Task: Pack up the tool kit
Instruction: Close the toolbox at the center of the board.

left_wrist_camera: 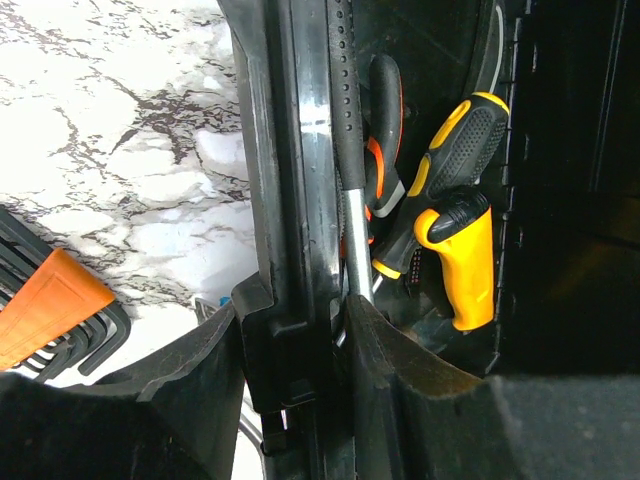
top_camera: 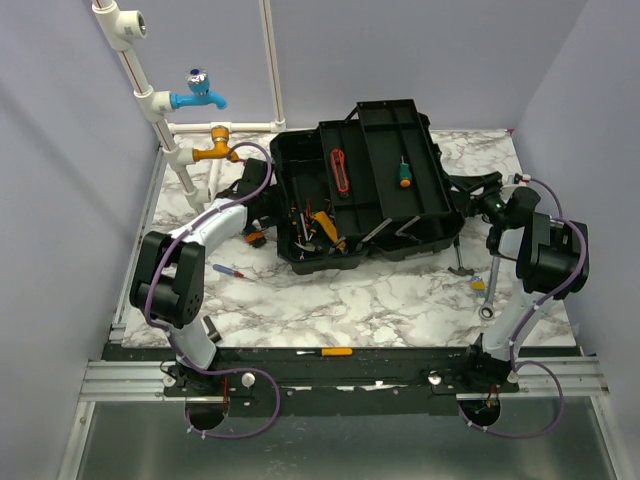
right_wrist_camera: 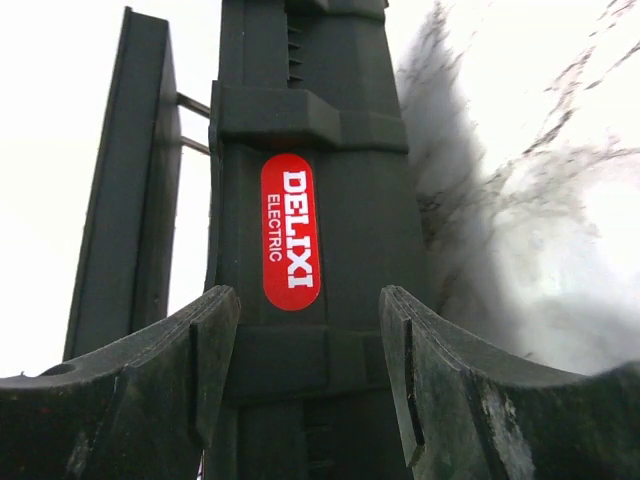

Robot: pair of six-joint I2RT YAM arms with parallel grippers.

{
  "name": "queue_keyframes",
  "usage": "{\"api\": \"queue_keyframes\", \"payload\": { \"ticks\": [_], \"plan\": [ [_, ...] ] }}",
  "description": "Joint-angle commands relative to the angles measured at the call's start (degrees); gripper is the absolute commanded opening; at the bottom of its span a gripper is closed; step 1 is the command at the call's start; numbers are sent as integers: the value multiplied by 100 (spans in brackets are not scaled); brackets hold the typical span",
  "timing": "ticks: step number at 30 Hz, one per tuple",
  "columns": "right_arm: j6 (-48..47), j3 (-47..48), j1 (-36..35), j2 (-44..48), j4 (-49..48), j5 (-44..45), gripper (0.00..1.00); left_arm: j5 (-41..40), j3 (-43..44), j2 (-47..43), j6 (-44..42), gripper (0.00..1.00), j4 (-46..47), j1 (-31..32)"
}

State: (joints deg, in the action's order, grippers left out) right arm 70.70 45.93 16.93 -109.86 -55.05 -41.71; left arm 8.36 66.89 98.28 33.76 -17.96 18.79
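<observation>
Surface: white marble-pattern table (top_camera: 400, 300), plain grey walls on three sides.
Front edge: orange-handled screwdriver (top_camera: 335, 352), lying left to right.
Left foreground: small screwdriver (top_camera: 228, 270) with a blue and red handle, loose on the marble, apart from the toolbox.
Right foreground: wrench (top_camera: 487, 295), lying near to far.
Left claw (left_wrist_camera: 290, 305): clamped across the toolbox's left end wall, one finger outside and one inside.
Hex key set (left_wrist_camera: 55, 305): orange holder with black keys, on the marble just outside that wall.
Right claw (right_wrist_camera: 308, 295): fingers apart, one on each side of an upright black part of the toolbox bearing a red label (right_wrist_camera: 290, 232). Touching it or not, cannot tell.
Toolbox (top_camera: 295, 165): black, mid-table toward the far side, between the two claws. Long axis left to right, open top facing up.
Upper trays (top_camera: 385, 140): raised on metal links over the right half, long axis slanting near to far.
On the trays: red-handled tool (top_camera: 340, 172) and green-and-orange screwdriver (top_camera: 404, 172), both pointing near to far.
Inside the body: yellow-and-black handles (left_wrist_camera: 460, 250), orange-and-black pliers (left_wrist_camera: 385, 150), chrome shaft (left_wrist_camera: 355, 240) along the inner wall.
Far left: orange tap (top_camera: 215, 150) and blue tap (top_camera: 197, 97) on white pipes (top_camera: 130, 60).
</observation>
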Motion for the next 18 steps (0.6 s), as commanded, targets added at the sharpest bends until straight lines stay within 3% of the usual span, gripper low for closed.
{"api": "queue_keyframes", "payload": {
  "ticks": [1, 5, 9, 13, 18],
  "plan": [
    [880, -26, -388, 44, -1745, -1606, 67, 886, 313, 215, -552, 31, 563, 564],
    [1276, 4, -682, 201, -2111, -1691, 66, 930, 466, 274, -588, 31, 520, 641],
    [997, 61, -1117, 675, -1519, -1552, 65, 881, 618, 352, -566, 31, 494, 726],
    [22, 224, -1450, 1437, 14, -1193, 64, 888, 707, 386, -500, 31, 528, 766],
    [-1649, 829, -2013, 2308, 2623, -344, 64, 938, 695, 353, -475, 31, 577, 782]
  ]
}}
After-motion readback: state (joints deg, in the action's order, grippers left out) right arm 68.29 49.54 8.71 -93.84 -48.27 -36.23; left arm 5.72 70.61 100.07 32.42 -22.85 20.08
